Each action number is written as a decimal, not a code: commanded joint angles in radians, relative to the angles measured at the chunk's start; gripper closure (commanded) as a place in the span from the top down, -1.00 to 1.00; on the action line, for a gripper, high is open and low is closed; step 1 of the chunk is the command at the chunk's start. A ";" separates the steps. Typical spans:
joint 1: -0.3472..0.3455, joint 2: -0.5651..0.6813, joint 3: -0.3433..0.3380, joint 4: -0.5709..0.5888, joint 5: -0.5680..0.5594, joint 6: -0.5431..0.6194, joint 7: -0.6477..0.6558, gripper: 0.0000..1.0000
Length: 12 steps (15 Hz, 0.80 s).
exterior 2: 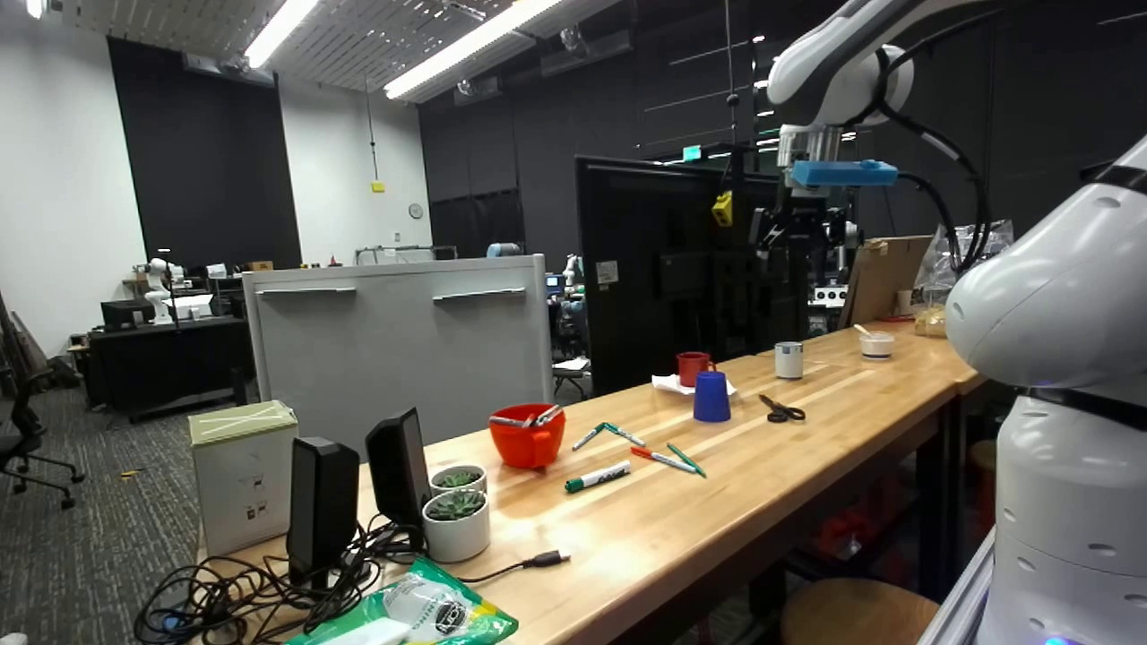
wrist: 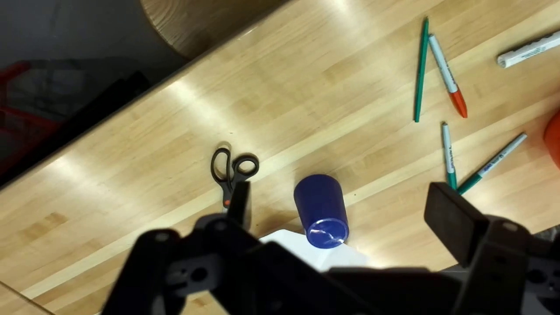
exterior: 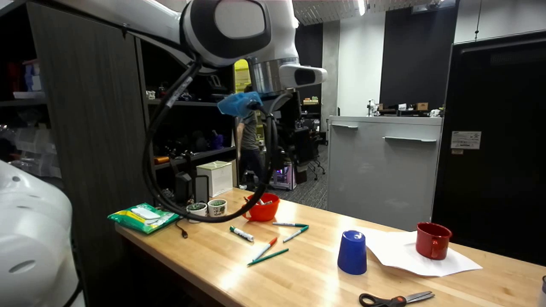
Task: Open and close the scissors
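The scissors lie flat on the wooden table, with black loop handles and grey blades. They show in both exterior views [exterior: 397, 302] [exterior 2: 776, 408], in front of the upturned blue cup in the first and to its right in the second. Their blades look slightly parted. In the wrist view the scissors [wrist: 227, 192] are left of the cup; the left finger and gripper body hide most of the blades. My gripper [wrist: 345, 209] is wide open with nothing between its fingers. It hangs high above the table, as an exterior view shows [exterior 2: 793, 242]. It is apart from the scissors.
The blue cup [exterior: 352, 253] stands close to the scissors. A red mug [exterior: 433, 241] stands on white paper [exterior: 396, 251]. Several markers [exterior 2: 661, 458] and a green stick [wrist: 421, 70] lie farther along, near a red bowl [exterior 2: 527, 443]. A white mug [exterior 2: 789, 360] stands beyond.
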 commanded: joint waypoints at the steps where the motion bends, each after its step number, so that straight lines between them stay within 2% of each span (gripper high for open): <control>1: -0.027 0.107 -0.008 0.061 -0.042 0.030 -0.033 1.00; 7: -0.038 0.244 -0.034 0.097 -0.065 0.182 -0.054 1.00; 12: -0.041 0.357 -0.057 0.130 -0.047 0.225 -0.052 1.00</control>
